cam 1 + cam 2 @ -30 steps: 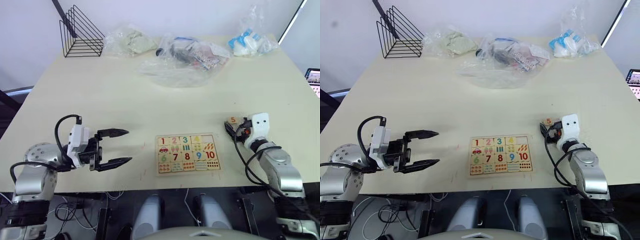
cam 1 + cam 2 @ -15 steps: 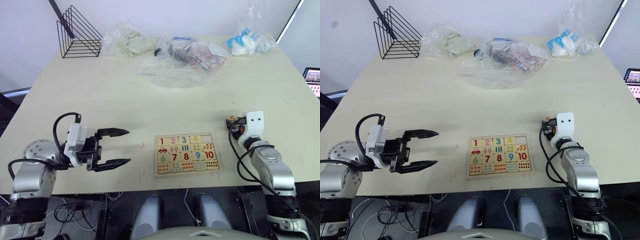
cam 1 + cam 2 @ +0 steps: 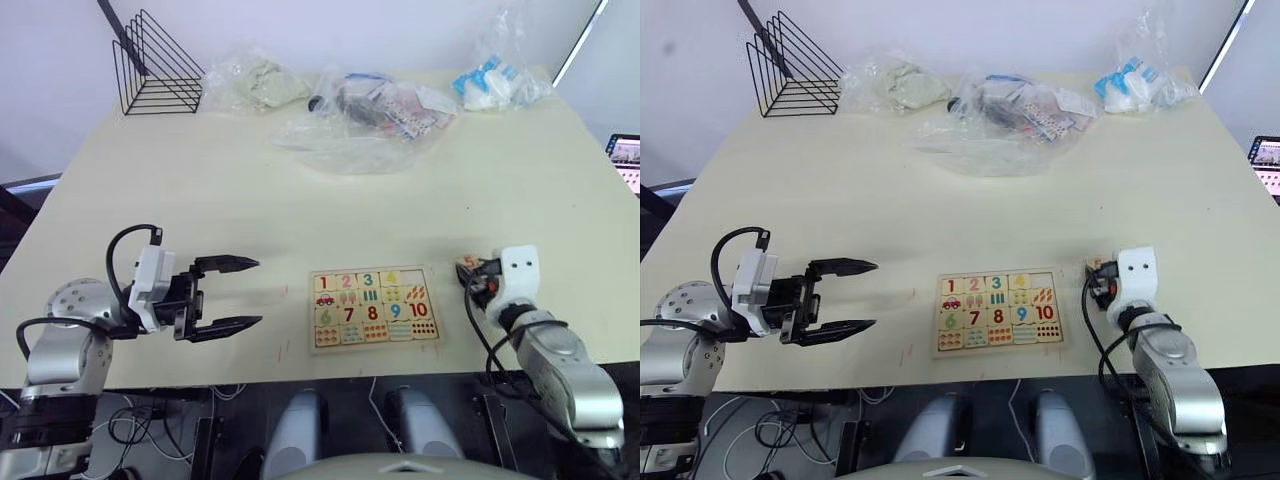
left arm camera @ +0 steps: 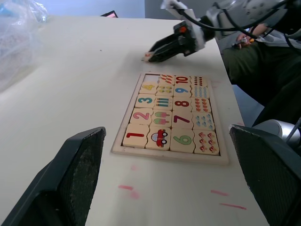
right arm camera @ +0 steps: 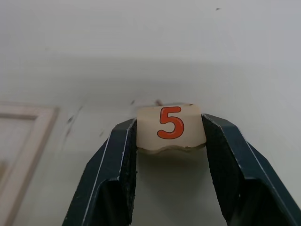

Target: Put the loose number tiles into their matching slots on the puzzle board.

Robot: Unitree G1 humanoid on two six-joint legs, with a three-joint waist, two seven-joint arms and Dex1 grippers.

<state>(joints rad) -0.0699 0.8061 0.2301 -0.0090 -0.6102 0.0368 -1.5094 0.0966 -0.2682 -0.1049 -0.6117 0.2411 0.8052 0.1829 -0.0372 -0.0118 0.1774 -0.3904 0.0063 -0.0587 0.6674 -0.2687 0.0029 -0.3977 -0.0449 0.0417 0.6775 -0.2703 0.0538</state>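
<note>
The puzzle board [image 3: 375,307] lies flat near the table's front edge, between my two arms. Number tiles 1 to 4 sit in its far row, and the slot [image 4: 151,77] at that row's right end is bare. The tile printed with a red 5 [image 5: 170,127] is clamped between the fingers of my right gripper [image 5: 169,139], low over the table just right of the board's far right corner [image 3: 467,264]. My left gripper [image 3: 240,294] is open and holds nothing. It hovers left of the board and points at it.
A black wire rack [image 3: 155,65] stands at the far left corner. Clear plastic bags [image 3: 365,115] with contents lie along the far edge. A small screen [image 3: 626,153] shows past the table's right side. Faint red marks [image 4: 129,189] are on the table near the board.
My right gripper has drawn back toward the table's front edge, carrying tile 5 with it. The left arm and the board have stayed put.
</note>
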